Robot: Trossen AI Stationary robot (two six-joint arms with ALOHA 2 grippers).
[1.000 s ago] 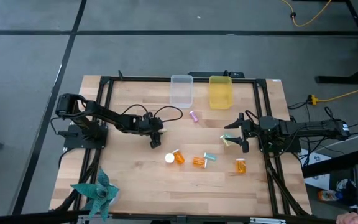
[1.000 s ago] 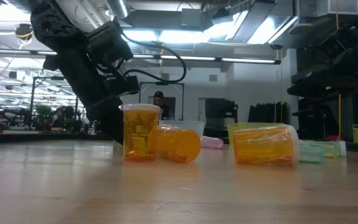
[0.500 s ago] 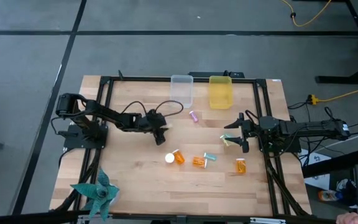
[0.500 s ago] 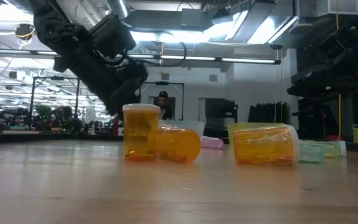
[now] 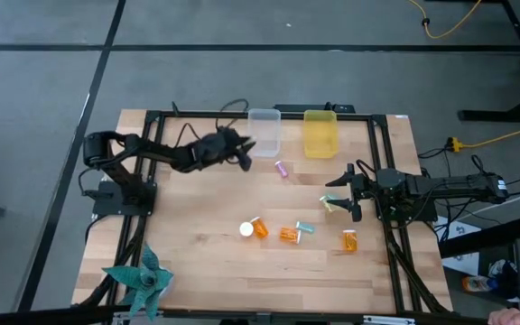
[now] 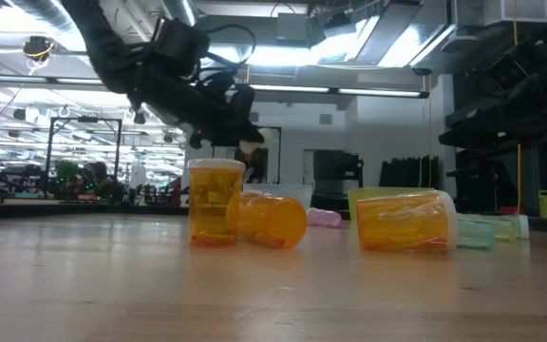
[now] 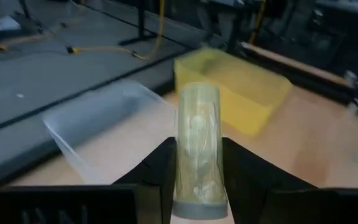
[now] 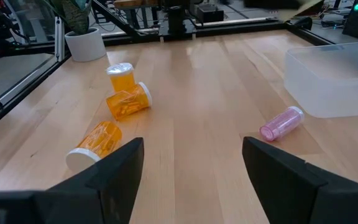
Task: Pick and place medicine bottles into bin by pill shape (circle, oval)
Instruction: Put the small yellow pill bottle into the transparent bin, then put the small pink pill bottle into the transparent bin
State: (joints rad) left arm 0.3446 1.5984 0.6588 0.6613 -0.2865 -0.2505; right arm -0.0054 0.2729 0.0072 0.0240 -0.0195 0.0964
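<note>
Carrying a pale green translucent vial (image 7: 197, 146) clamped between its closed jaws, the left gripper (image 5: 242, 150) hovers beside the clear plastic bin (image 5: 264, 132) — transport step in hand. Next move: centre over the correct bin — clear, or yellow plastic bin (image 5: 320, 133) — then release. Right gripper (image 5: 343, 191) waits, jaws open and empty.

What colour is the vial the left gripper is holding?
Pale green vial, translucent, with a grey cap end; clearest in the left wrist view.
</note>
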